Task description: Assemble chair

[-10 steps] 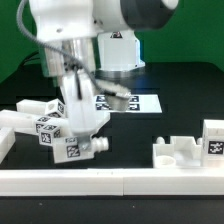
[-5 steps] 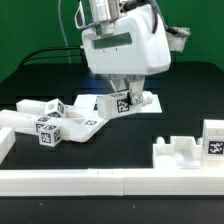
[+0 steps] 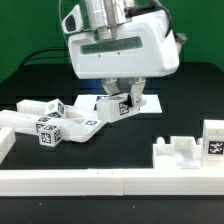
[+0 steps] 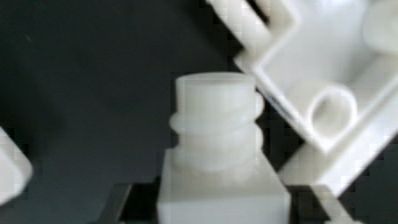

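Observation:
My gripper [image 3: 124,98] hangs over the middle of the table, shut on a white chair piece with a tag [image 3: 120,106]. In the wrist view the gripper [image 4: 221,205] clamps this blocky piece [image 4: 222,130], whose round stepped peg points away from the jaws. A notched white piece with a round hole [image 4: 317,70] lies just beside the peg, apart from it. More tagged chair pieces [image 3: 45,130] and a flat panel [image 3: 86,124] lie at the exterior view's left. The notched white piece [image 3: 180,152] and a tagged block [image 3: 212,140] stand at the right.
The marker board [image 3: 148,101] lies on the black table behind the gripper. Long white border rails [image 3: 100,181] run along the front and the left edge. The arm's large white hand hides the table's back middle.
The gripper has lifted the tagged piece from the left cluster and carried it to the exterior view's right, over the middle. In the last half second it shifted only slightly.

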### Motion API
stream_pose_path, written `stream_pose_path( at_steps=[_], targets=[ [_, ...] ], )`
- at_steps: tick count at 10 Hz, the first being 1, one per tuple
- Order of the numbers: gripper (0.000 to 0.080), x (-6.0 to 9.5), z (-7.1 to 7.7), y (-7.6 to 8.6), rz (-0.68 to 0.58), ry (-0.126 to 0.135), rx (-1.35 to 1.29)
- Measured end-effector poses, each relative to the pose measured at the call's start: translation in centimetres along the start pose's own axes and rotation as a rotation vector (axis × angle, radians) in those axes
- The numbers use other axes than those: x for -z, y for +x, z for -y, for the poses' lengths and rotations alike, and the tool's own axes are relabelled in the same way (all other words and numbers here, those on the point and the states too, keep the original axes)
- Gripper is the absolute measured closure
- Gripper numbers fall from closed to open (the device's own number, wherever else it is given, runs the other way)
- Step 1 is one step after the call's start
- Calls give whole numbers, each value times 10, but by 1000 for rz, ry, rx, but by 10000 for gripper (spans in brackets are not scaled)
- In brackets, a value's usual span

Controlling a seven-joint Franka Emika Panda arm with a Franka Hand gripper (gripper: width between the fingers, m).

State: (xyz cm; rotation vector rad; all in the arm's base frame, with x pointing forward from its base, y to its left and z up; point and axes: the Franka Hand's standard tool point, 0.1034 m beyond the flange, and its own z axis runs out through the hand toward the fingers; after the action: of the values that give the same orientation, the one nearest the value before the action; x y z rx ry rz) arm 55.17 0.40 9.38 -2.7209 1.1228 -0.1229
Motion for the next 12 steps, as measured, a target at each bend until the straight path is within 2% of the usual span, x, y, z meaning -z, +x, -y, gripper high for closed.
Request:
stream_pose_path(
  at_steps=[1, 2, 6, 7, 8, 9, 10, 12],
  targets=[
    [515, -1, -1, -22, -18, -11, 53],
    [515, -6, 5, -39, -57, -37, 180],
    [515, -11, 1, -41, -59, -54, 389],
    [515, -23, -12, -54, -72, -69, 348],
    [515, -32, -40, -66, -110, -73, 244],
    [515, -40, -53, -82, -113, -85, 189],
    [515, -46, -55, -95, -105, -92, 188],
    [515, -43, -52, -88, -109, -86, 188]
  ],
)
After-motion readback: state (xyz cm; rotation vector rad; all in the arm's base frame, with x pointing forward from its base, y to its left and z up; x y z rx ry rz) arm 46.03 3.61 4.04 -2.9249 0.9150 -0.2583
